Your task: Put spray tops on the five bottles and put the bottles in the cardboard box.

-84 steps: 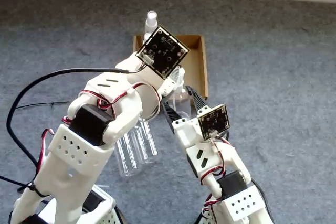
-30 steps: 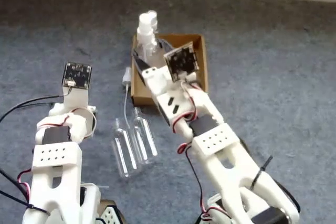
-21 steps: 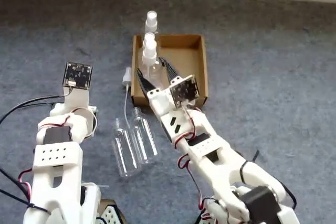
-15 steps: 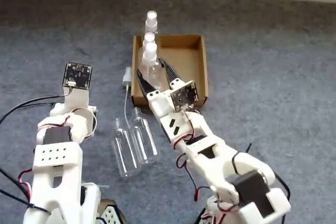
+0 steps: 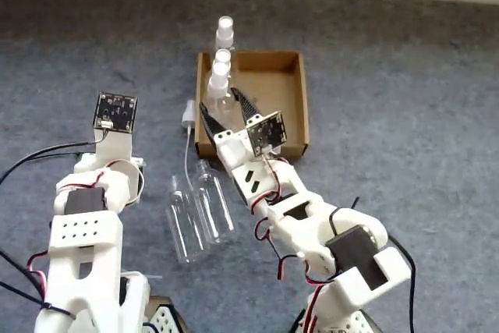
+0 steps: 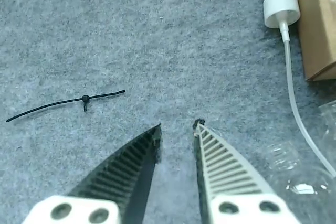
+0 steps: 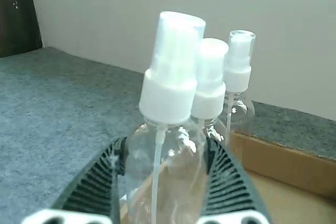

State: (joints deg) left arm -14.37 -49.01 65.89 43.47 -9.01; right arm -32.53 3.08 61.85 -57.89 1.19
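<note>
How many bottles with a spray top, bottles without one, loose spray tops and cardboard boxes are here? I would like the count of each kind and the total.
Bottle with spray top: 3
Bottle without top: 2
Loose spray top: 1
Cardboard box: 1
Total: 7

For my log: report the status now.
Left gripper open over carpet. Right gripper shut on capped bottle at cardboard box. Two uncapped bottles, loose spray top outside; nothing blocking.

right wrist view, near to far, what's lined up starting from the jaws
nearest spray bottle, in the jaws → second spray bottle → third spray bottle → pale wall
</note>
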